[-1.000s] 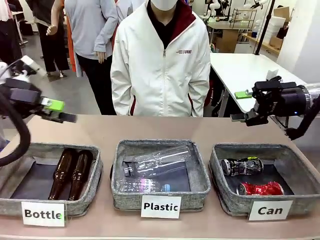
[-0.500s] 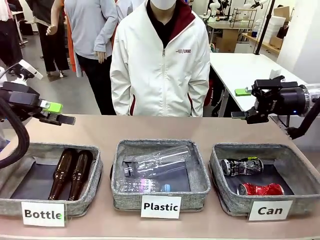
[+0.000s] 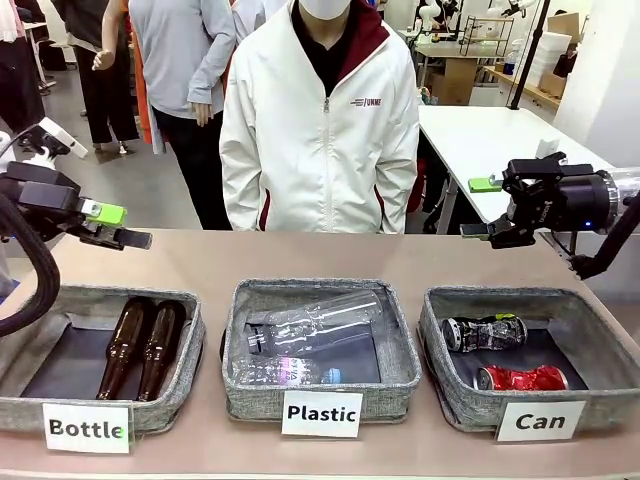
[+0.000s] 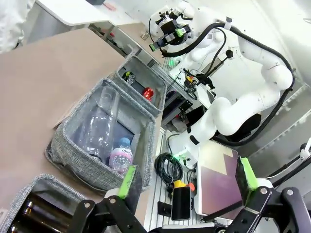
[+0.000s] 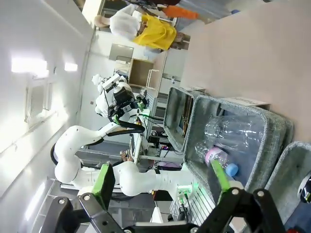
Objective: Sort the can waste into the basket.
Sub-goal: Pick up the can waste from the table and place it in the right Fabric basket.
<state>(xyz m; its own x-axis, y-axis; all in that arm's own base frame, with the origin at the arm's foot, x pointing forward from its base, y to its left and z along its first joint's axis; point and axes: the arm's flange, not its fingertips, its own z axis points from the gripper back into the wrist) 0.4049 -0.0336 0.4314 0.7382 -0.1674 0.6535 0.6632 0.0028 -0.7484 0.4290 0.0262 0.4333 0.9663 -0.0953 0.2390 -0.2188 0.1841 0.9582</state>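
Note:
The black can (image 3: 484, 333) and the crushed red can (image 3: 521, 377) both lie inside the grey basket (image 3: 598, 309) carded "Can" at the table's right. My right gripper (image 3: 480, 208) hovers open and empty above that basket's far left corner. At the table's left my left gripper (image 3: 116, 226) is open and empty, held over the far edge of the "Bottle" basket. In the left wrist view the Can basket (image 4: 156, 101) sits far off with the red can (image 4: 148, 92) and black can (image 4: 128, 76) in it, beyond my open left gripper (image 4: 187, 178). My right gripper (image 5: 160, 180) is open in its own view.
A "Bottle" basket (image 3: 186, 352) holds two brown glass bottles (image 3: 140, 345). The middle "Plastic" basket (image 3: 404, 352) holds clear plastic bottles (image 3: 312, 322). A person in a white jacket (image 3: 320, 130) stands at the far side. Bare tabletop (image 3: 330, 255) runs behind the baskets.
Both grippers have shifted only slightly and stay open. The cans lie where they were in the basket.

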